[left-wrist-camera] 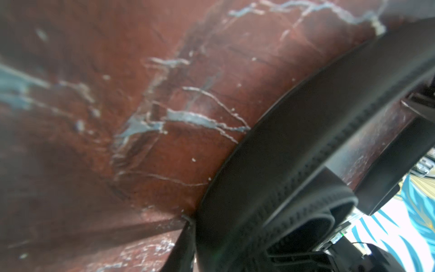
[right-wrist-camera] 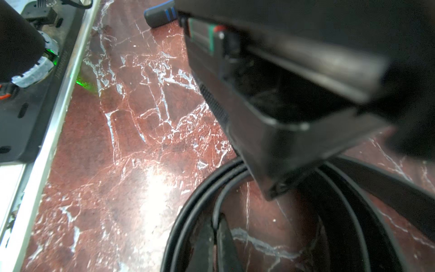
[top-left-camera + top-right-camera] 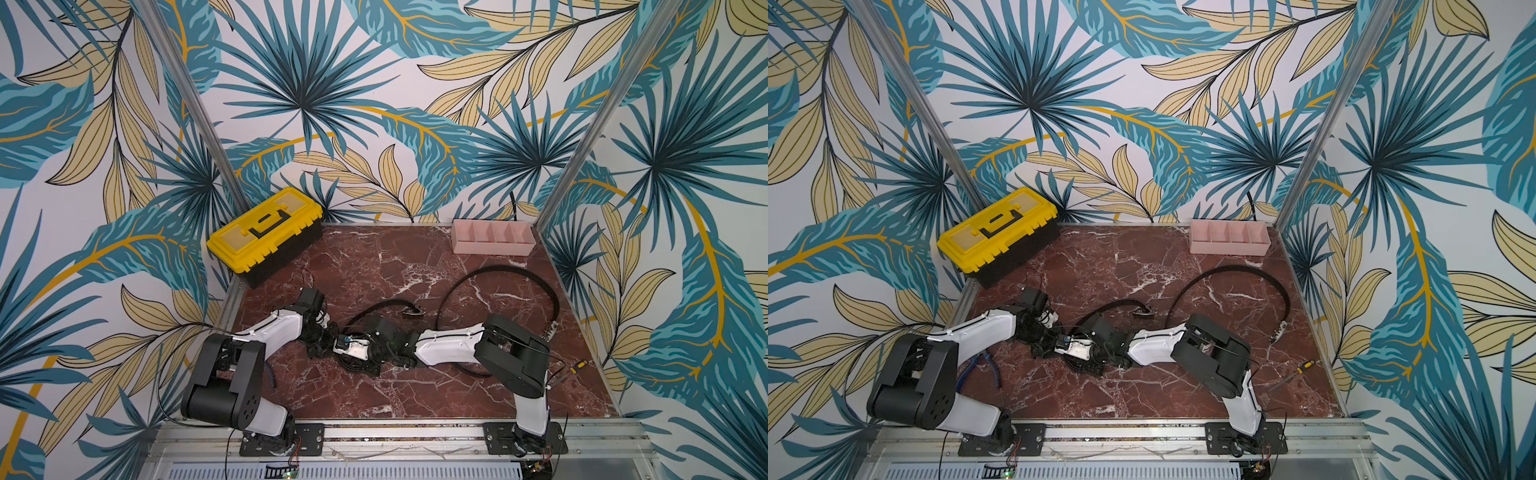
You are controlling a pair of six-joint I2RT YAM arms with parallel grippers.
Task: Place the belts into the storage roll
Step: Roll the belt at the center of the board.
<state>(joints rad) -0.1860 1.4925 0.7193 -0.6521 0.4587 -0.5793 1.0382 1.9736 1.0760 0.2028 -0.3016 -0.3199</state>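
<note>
Centrally, right gripper (image 2: 214, 235) pinches coiled belt (image 2: 183, 226); left gripper (image 3: 323, 351) state unclear; far table (image 3: 374, 266) open.

Straight ahead of the right gripper's fingers (image 2: 204, 245) the left arm's black housing (image 2: 282, 106) fills the way, and belt (image 2: 190, 212) loops curve just beside them. To one side the marble table (image 2: 106, 164) is bare up to the rail (image 2: 58, 106). Farther out, the other belt (image 3: 503, 270) arcs short of the storage roll (image 3: 492, 237); open marble separates it from the toolbox (image 3: 266, 232).

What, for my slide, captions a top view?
Arms meet over one belt; a second belt curves loose near the pink storage roll.
</note>
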